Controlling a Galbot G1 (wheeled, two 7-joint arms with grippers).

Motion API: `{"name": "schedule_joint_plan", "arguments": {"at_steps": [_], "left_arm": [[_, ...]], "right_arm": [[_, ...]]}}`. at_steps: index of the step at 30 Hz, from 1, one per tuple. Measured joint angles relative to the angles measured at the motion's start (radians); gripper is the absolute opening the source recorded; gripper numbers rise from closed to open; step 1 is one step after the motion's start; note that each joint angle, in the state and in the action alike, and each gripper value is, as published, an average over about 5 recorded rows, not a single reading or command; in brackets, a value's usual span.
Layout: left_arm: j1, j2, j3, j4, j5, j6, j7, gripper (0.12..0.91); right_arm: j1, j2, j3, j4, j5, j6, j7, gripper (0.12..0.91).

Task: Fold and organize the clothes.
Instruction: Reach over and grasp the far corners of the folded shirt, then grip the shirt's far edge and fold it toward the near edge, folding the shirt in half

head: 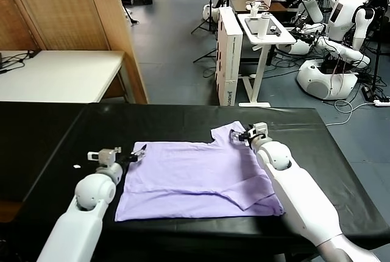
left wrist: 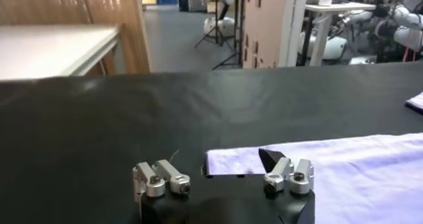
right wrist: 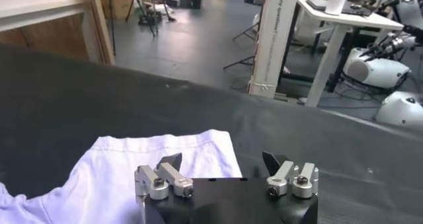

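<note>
The clothes, one lavender T-shirt [head: 195, 177], lie flat on the black table [head: 183, 119], with the near side folded over toward the middle. My left gripper [head: 139, 152] sits low at the shirt's far left corner. In the left wrist view, the left gripper [left wrist: 221, 162] is open, and the corner of the shirt [left wrist: 344, 159] lies between its jaws. My right gripper [head: 239, 135] is at the shirt's far right sleeve corner. The right wrist view has the right gripper [right wrist: 223, 162] open, with the sleeve edge of the shirt [right wrist: 132, 166] under one fingertip [right wrist: 173, 160].
A small white scrap [head: 77, 166] lies on the table left of the left arm. Beyond the table stand a white table [head: 55, 73], a wooden screen [head: 91, 6], a tall cardboard box [head: 228, 61] and other robots [head: 341, 36].
</note>
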Motion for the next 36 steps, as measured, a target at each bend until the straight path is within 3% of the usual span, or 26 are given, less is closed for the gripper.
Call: {"name": "schedule_joint_plan", "arguments": {"at_steps": [3,7,12,18,21,33,36], "left_arm": [[0.000,-0.001,0.002,0.002,0.000,0.000,0.000,0.662],[0.001,-0.001,0.003,0.002,0.001,-0.001,0.000,0.568],[0.003,0.000,0.001,-0.004,0.001,-0.009,0.000,0.337],[0.015,0.000,-0.007,-0.024,-0.003,-0.023,-0.003,0.245],[0.026,0.002,-0.014,-0.039,-0.007,-0.022,-0.004,0.220],[0.094,0.026,-0.059,-0.127,-0.017,-0.014,0.000,0.146],[0.114,0.028,-0.071,-0.154,-0.016,0.005,0.004,0.146]], "right_arm": [[-0.005,0.000,-0.001,0.004,0.001,-0.001,0.002,0.889],[-0.011,0.001,-0.001,0.008,0.001,-0.003,0.003,0.807],[-0.018,0.002,0.001,0.014,0.002,-0.005,0.002,0.567],[-0.019,0.002,0.004,0.015,0.007,-0.010,0.002,0.246],[-0.020,0.003,0.005,0.015,0.008,-0.012,0.002,0.169],[-0.040,0.001,0.023,0.047,0.018,0.026,0.003,0.141],[-0.055,-0.005,0.034,0.070,0.032,0.038,0.004,0.141]]}}
